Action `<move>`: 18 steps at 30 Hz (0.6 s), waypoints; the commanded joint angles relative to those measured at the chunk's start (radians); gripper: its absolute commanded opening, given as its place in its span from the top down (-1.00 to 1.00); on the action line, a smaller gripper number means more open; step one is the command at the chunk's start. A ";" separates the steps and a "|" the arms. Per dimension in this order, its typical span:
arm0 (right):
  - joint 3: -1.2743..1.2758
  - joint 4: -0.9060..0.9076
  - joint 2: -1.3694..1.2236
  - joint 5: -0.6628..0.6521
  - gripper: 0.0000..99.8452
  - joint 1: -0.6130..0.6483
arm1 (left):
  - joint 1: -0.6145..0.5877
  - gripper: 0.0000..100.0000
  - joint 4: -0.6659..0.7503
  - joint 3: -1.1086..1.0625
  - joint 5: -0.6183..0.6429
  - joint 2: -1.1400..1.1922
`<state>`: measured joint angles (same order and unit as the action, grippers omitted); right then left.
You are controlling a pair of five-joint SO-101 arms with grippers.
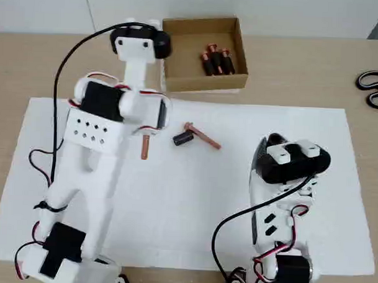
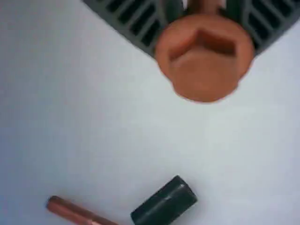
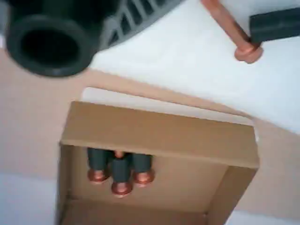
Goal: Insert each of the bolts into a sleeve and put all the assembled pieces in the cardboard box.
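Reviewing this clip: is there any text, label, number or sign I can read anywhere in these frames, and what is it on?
None can be read. The cardboard box, the white sheet, the scissors, the held bolt and the held sleeve all show plain surfaces with no print, numbers or signs.

Overhead cam; close wrist cams, both w/ loose bolt (image 2: 70,211), sleeve (image 2: 164,202).
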<state>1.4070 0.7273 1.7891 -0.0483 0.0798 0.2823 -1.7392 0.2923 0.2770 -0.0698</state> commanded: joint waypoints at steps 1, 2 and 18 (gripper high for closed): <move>0.017 -0.028 0.007 0.052 0.99 0.062 | 0.087 0.99 0.058 0.010 0.020 -0.052; 0.025 -0.028 0.007 0.060 0.99 0.077 | 0.100 0.99 0.092 0.012 0.041 -0.052; 0.075 -0.030 0.007 0.069 0.99 0.414 | 0.106 0.99 0.301 0.007 0.173 -0.132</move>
<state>1.4899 0.7196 1.7891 0.0161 0.4757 0.3805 -1.4845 0.2923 0.4396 -0.1066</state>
